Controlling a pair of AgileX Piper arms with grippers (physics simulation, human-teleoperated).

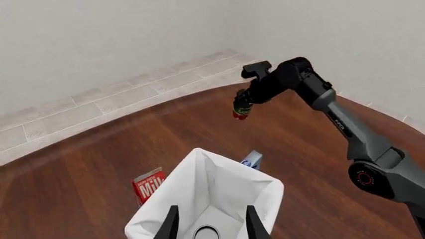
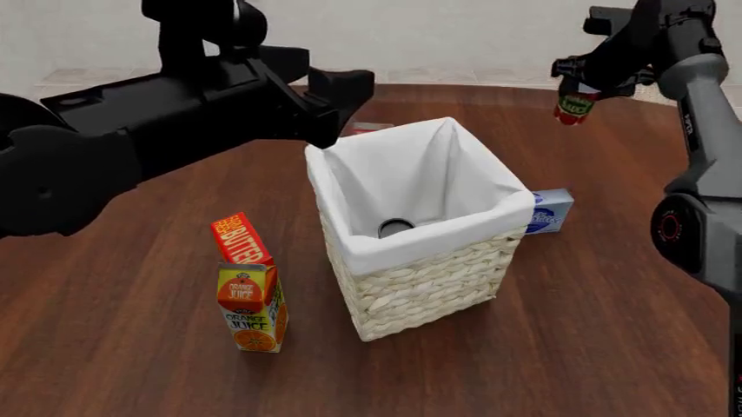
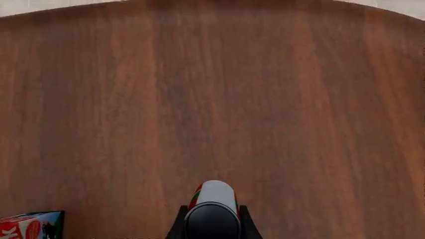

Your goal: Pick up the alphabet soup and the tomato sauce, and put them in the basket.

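The basket (image 2: 429, 278) stands mid-table, and its white lining also shows in the left wrist view (image 1: 219, 184). A can stands on its bottom. Only the can's round pale top shows, so I take it for the alphabet soup (image 2: 395, 228), also in the left wrist view (image 1: 206, 232). My left gripper (image 2: 342, 109) hovers over the basket's far-left rim, open and empty (image 1: 211, 219). My right gripper (image 2: 576, 94) is shut on the tomato sauce (image 2: 573, 109), a red and green can. It holds the can low over the back right of the table (image 3: 212, 206), away from the basket.
A butter box (image 2: 241, 239) and an orange juice carton (image 2: 253, 308) stand left of the basket. A blue-and-white box (image 2: 547, 211) lies against its right side. A red milk carton (image 1: 149, 184) lies behind the basket. The table's curved far edge meets a pale tiled floor.
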